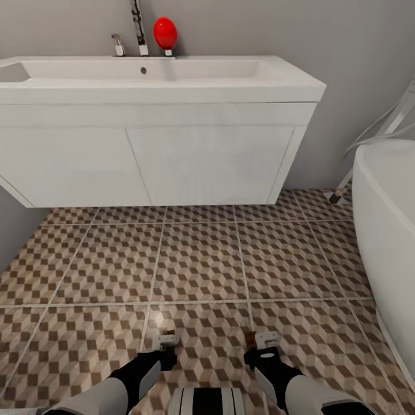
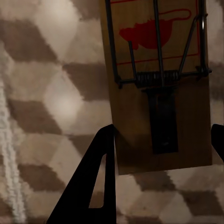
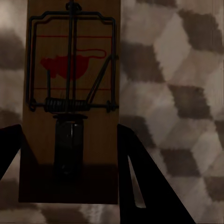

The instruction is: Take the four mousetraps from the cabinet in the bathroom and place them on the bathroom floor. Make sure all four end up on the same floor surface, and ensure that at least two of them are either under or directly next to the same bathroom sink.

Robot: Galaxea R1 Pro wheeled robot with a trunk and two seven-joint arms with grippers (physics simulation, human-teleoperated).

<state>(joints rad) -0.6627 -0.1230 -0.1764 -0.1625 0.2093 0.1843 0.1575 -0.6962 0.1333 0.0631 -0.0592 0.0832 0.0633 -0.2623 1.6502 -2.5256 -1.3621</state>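
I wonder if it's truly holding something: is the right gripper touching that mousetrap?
Touching. In the right wrist view, the right gripper's dark fingers press both long edges of the mousetrap.

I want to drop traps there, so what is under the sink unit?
Under the white vanity of the sink lies patterned bathroom floor, bare where visible. The strip farther back toward the wall is hidden by the cabinet front.

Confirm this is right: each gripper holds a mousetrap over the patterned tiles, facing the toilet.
Not the toilet: the head view shows the sink on its white vanity ahead. The left gripper and right gripper do each hold a mousetrap over the tiles.
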